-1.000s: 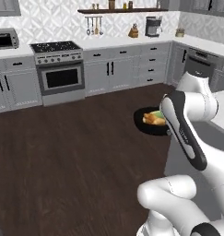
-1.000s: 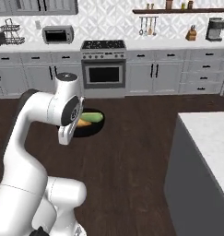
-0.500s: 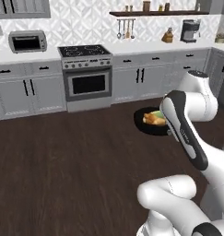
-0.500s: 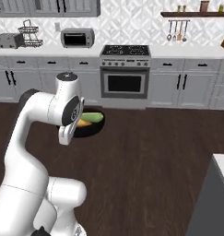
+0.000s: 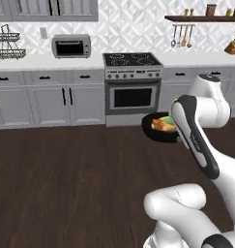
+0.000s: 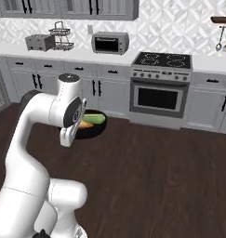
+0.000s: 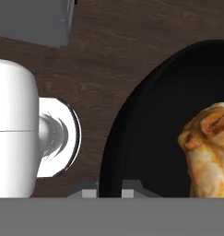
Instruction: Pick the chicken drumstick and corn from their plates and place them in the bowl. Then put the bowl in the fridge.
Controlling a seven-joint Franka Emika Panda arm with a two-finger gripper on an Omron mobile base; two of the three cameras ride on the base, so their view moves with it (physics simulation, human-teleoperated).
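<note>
Bowl (image 7: 145, 138) holds drumstick (image 7: 210, 147) — and corn (image 6: 94, 119).

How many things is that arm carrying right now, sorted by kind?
Bowl: 1, black, gripped at its rim by the pincer
Chicken drumstick: 1, inside the bowl
Corn: 1, inside the bowl
Total: 3

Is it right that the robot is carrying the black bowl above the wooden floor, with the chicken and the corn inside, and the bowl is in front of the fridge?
Not quite. The bowl is carried above the dark floor with the chicken drumstick and corn inside, but it is in front of the oven, not a fridge. The left base view shows this.
</note>
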